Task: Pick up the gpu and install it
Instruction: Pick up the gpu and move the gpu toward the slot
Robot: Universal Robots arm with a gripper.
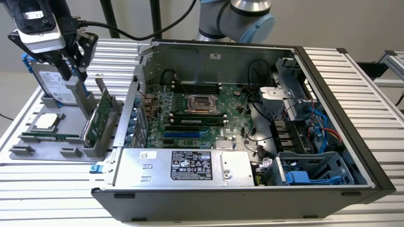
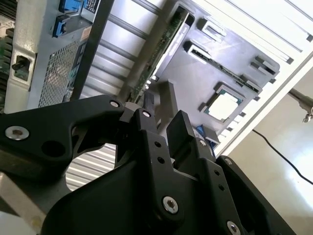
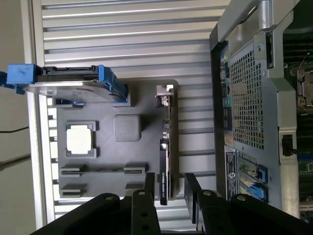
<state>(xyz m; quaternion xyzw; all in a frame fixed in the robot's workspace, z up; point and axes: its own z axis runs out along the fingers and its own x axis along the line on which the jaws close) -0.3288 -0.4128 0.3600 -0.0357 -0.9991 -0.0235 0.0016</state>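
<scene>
Gripper (image 3: 169,178) hangs at the exterior view's left, above the grey fixture tray (image 1: 35,153), fingers spread and grasping nothing. On the tray, the hard drive (image 1: 54,85) stands upright and the processor chip (image 1: 47,121) lies flat. Further right, the gpu (image 1: 94,120) stands on edge in its tray slot; the first wrist view shows it between the fingers, gaps either side. Rightmost sits the open computer case (image 1: 221,205).
</scene>
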